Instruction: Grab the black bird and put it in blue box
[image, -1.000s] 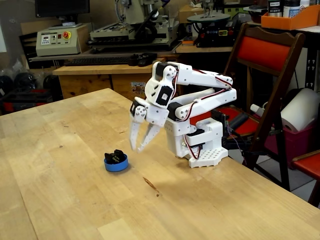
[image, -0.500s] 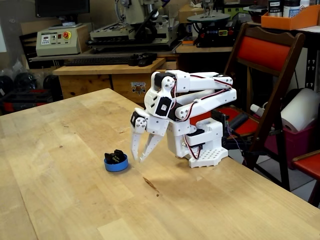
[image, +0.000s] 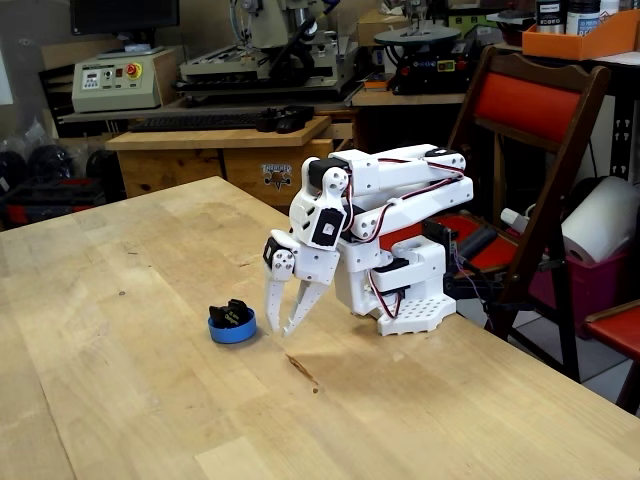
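a: what did we see closest to us in the fixed view?

b: bare wood first. the table (image: 120, 400) ran pale and scuffed toward the camera, and a small dark streak (image: 302, 369) lay on it, a bit in front of the arm.

a: and the task's things?

b: further in, left of centre, we found the blue box (image: 232, 328) sitting flat on the tabletop. the black bird (image: 232, 313) was already inside it, its dark body poking up above the rim. we could not make out the beak or belly at that size.

a: where was the gripper (image: 279, 328) then?

b: just to the right of the box, near it but not touching. its two white fingers pointed down at the table with the tips hanging low over the wood. we saw a narrow gap between them, so the pincer stood parted and held nothing.

a: and behind that?

b: the white arm (image: 390, 190) folded back over itself to its base (image: 405, 290), which sat at the table's right edge. beyond the table we noted a wooden chair with red pads (image: 535, 110) on the right, a white paper roll (image: 600, 215) past it, and at the back a workbench (image: 215, 135) carrying a beige control unit (image: 112, 80) with a red button. an orange tray (image: 580, 40) stood at the top right.
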